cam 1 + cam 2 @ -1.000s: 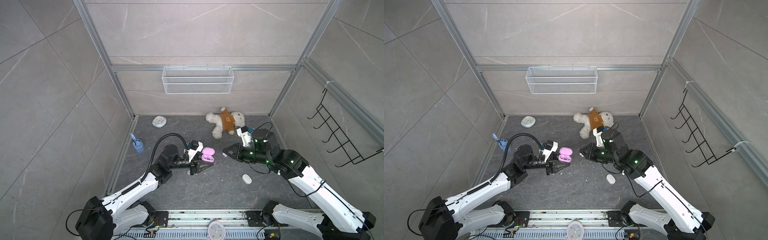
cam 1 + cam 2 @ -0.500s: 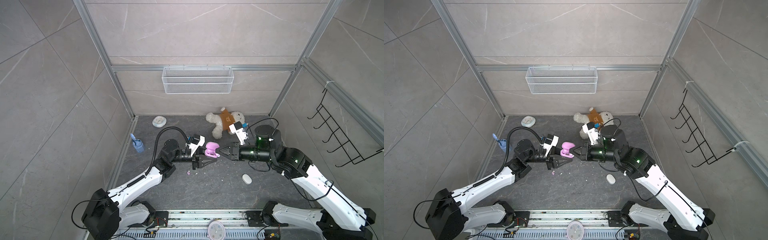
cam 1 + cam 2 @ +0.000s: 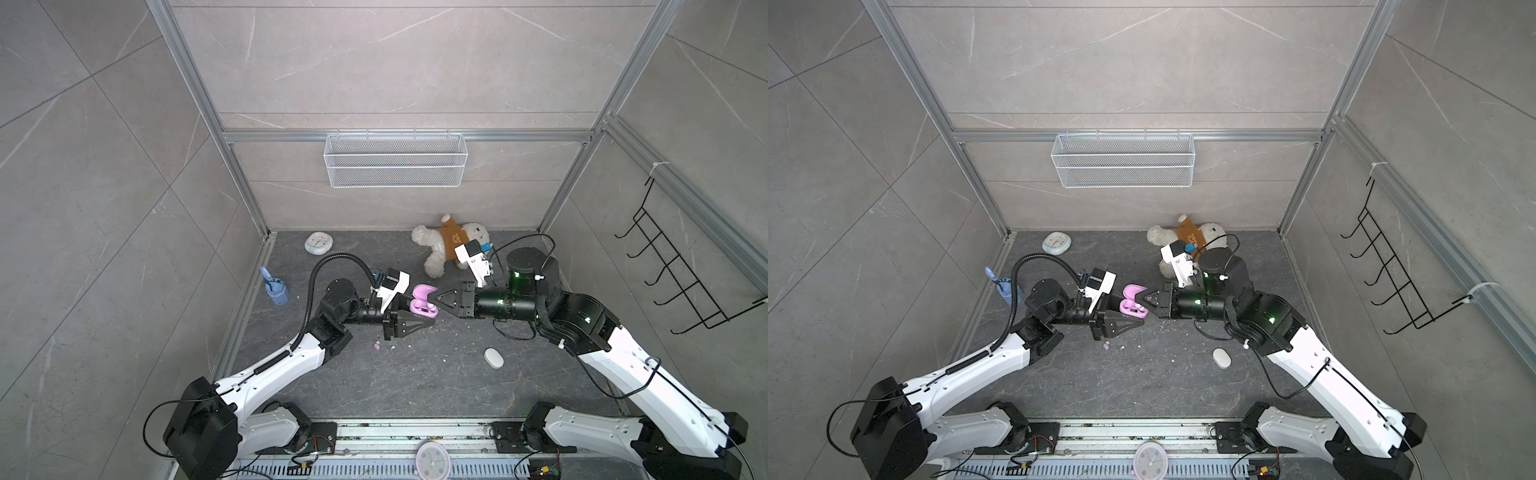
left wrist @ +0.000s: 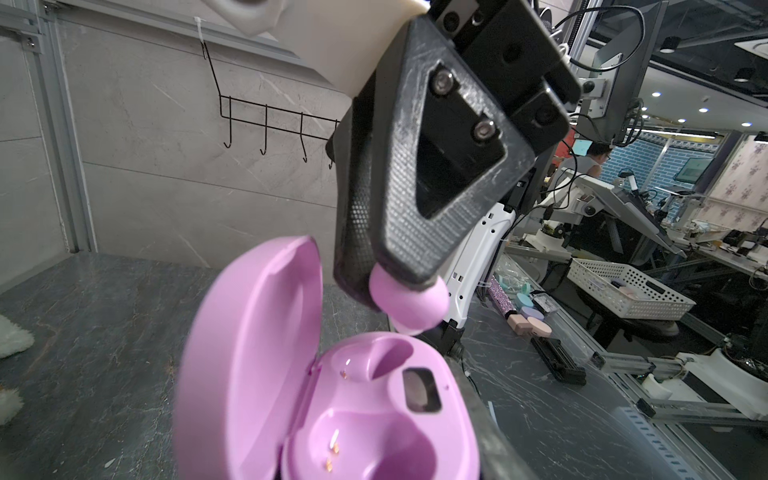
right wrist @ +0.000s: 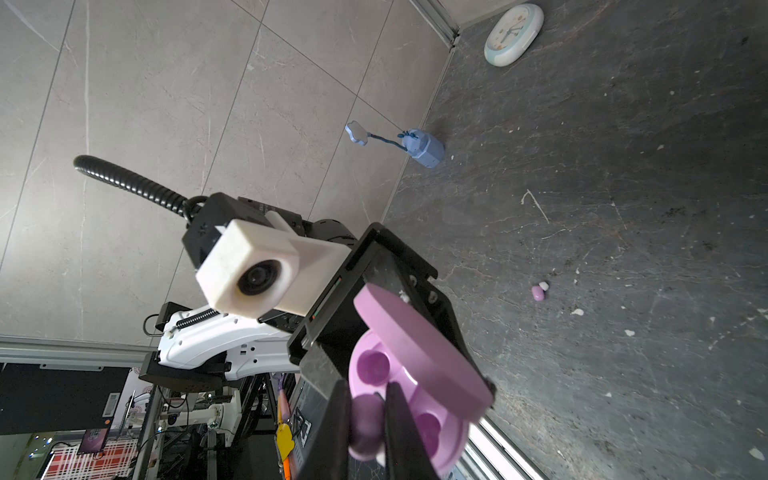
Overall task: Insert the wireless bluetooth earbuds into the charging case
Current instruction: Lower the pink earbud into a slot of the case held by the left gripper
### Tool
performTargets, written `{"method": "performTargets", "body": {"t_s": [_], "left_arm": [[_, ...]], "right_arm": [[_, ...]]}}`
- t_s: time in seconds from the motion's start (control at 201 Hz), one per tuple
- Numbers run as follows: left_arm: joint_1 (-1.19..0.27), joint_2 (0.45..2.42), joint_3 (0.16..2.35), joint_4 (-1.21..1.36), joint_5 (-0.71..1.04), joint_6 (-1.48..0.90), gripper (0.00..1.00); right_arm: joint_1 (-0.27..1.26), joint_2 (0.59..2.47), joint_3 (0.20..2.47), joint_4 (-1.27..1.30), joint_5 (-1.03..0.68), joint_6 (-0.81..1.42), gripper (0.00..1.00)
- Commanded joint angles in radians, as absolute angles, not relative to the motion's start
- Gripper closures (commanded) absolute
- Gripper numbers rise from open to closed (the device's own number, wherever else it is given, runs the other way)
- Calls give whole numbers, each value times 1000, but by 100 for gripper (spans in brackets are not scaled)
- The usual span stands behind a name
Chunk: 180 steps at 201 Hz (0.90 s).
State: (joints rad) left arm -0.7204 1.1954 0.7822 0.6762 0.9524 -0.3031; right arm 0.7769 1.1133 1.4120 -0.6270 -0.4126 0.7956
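Observation:
The pink charging case [image 3: 420, 306] [image 4: 365, 415] hangs above the floor with its lid open, and my left gripper [image 3: 428, 311] [image 3: 1138, 316] is shut on its base. Both of its sockets are empty. My right gripper [image 3: 434, 298] [image 5: 368, 424] is shut on a pink earbud [image 4: 409, 301] [image 5: 365, 419], which hovers just over the socket farther from the left wrist camera [image 4: 382, 361], apart from it. A second pink earbud [image 3: 377, 345] [image 5: 537, 293] lies on the floor beside a small white bit [image 5: 543, 285].
A white oval pod [image 3: 493, 358] lies on the floor under the right arm. At the back are a teddy bear [image 3: 451, 245] and a pale clock [image 3: 318, 243]. A blue toy [image 3: 275, 291] stands by the left wall. White crumbs dot the floor.
The left gripper has raised the case and tilted it. The right gripper has swung left with the earbud until its tip is at the case's open mouth.

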Motion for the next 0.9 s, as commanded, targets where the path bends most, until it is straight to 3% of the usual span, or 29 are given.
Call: {"method": "performTargets", "body": {"t_s": [0.0,0.319,0.891], "left_arm": [[-724,1152,811,714,968,-302,77],[-724,1141,806,736,966,-316,77],[-724,1131,812,724,966,-313,78]], "right_arm": [[784,1130,1411,-607,-416,783,93],[795,1132,1401,-626,-402,779,90],[808,1158,1471,-740,-343,737,46]]}}
